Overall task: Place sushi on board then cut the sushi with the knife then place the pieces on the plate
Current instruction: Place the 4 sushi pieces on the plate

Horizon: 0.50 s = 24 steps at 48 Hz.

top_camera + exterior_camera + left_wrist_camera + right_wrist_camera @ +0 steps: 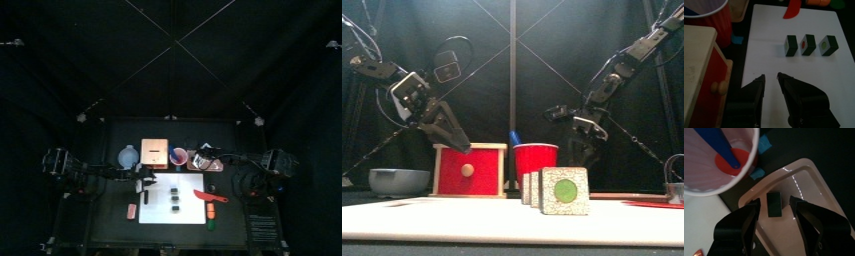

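One dark green sushi block (pixel 773 208) lies in the flat pink tray (pixel 814 180), between the released right tool's (pixel 774 202) jaws. The round red cup (pixel 711 175) holds a blue toy knife (pixel 721 148). Three blocks (pixel 807 44) stand on the white cutting board (pixel 777 65). The left tool (pixel 771 76) is empty and barely parted.

The booth is dim: in the top view the black back curtain (pixel 171 50) leaves the upper half near darkness, and the white cutting board (pixel 177 195) at lower centre is the brightest patch. In the right wrist view a white streak of glare crosses the pink tray (pixel 814 183) right of centre.
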Motion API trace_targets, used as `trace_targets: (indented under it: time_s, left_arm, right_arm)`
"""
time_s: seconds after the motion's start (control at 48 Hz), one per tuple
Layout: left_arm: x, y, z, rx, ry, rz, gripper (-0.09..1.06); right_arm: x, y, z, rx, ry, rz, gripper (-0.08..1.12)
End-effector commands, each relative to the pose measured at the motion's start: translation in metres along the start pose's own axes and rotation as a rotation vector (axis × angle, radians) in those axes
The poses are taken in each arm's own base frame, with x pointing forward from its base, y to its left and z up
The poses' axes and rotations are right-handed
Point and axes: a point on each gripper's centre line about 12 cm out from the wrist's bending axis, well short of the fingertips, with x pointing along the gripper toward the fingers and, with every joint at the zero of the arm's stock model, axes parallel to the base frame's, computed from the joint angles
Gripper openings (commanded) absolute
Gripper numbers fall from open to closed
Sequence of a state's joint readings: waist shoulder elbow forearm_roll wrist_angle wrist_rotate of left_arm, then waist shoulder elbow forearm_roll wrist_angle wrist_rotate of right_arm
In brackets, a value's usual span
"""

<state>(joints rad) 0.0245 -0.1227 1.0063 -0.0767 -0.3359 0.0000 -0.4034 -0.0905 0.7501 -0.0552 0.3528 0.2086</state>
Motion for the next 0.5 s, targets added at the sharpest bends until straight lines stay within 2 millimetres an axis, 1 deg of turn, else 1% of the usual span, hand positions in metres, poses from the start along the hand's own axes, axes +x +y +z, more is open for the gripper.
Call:
trace_targets:
  time_s: [0.021,0.167,0.188,0.292,0.396,0.5]
  left_arm:
    - [0.001,0.001,0.007,-0.006,-0.022,0.003,0.69]
    - [0.001,0.001,0.006,-0.010,-0.020,0.006,0.69]
    - [0.001,0.001,0.006,-0.011,-0.020,0.006,0.69]
    - [0.001,0.002,0.006,-0.014,-0.020,0.007,0.69]
    - [0.001,0.002,0.006,-0.017,-0.020,0.008,0.69]
    - [0.000,0.002,0.006,-0.019,-0.019,0.009,0.69]
  right_arm:
    - [-0.022,0.038,0.013,-0.089,-0.079,0.073,0.85]
    - [-0.030,0.082,0.013,-0.184,-0.100,0.152,0.85]
    - [-0.030,0.091,0.014,-0.199,-0.106,0.169,0.85]
    - [-0.031,0.118,0.015,-0.248,-0.129,0.219,0.85]
    - [-0.028,0.135,0.014,-0.279,-0.131,0.245,0.85]
    - [-0.021,0.146,0.012,-0.300,-0.122,0.257,0.85]
